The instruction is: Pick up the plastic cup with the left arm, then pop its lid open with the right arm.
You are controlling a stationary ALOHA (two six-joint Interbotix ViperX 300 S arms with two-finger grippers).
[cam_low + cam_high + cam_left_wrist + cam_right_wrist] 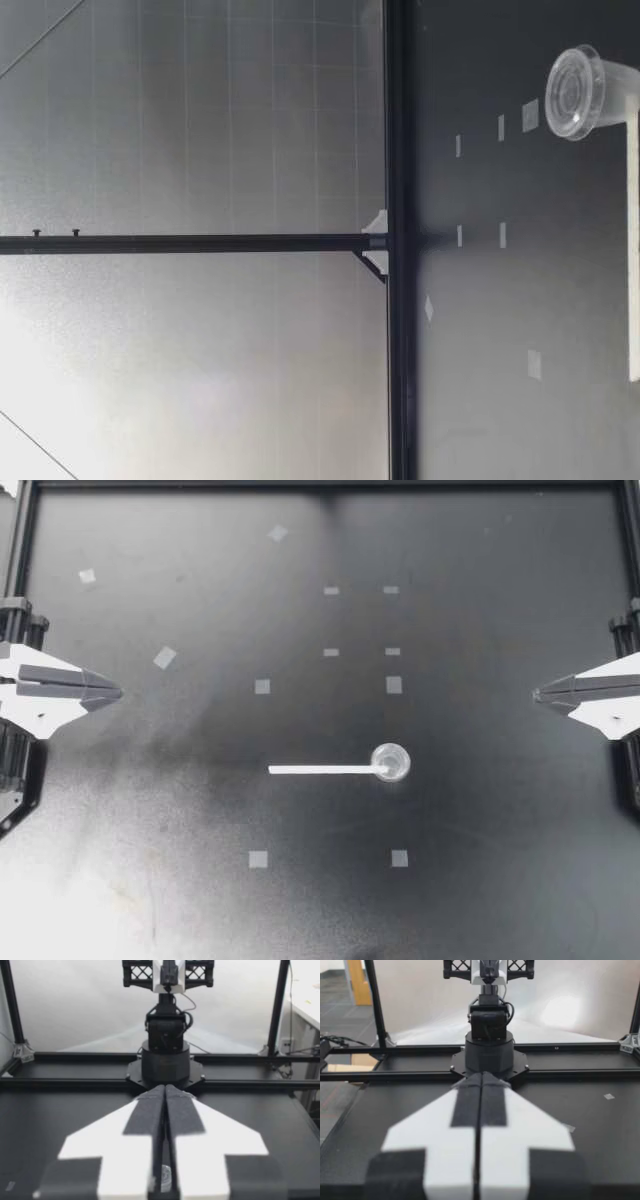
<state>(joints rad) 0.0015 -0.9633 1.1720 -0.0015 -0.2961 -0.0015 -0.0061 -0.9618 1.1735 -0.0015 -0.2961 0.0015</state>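
My left gripper (118,692) hangs at the table's left edge with its two fingers pressed together on nothing, its tips pointing toward the middle. My right gripper (537,693) mirrors it at the opposite edge, its fingers likewise pressed flat against each other and holding nothing. Both are well apart from the small clear plastic cup (390,762), which stands upright on the black table (480,880) a little right of centre and nearer my right gripper. A thin white strip (325,770) lies flat, running from the cup toward my left side; one end meets the cup's rim, though I cannot tell whether it goes into the cup or under it. The low view shows the cup (575,92) rim up with the strip (633,250) beside it, nearer that camera. Pale tape squares (262,686) dot the surface around the cup, and only they and the bare tabletop, plus the strip on the left side, lie between it and either gripper. Each wrist view looks along closed fingers (150,1110) (467,1105) toward the other arm's base across the table.
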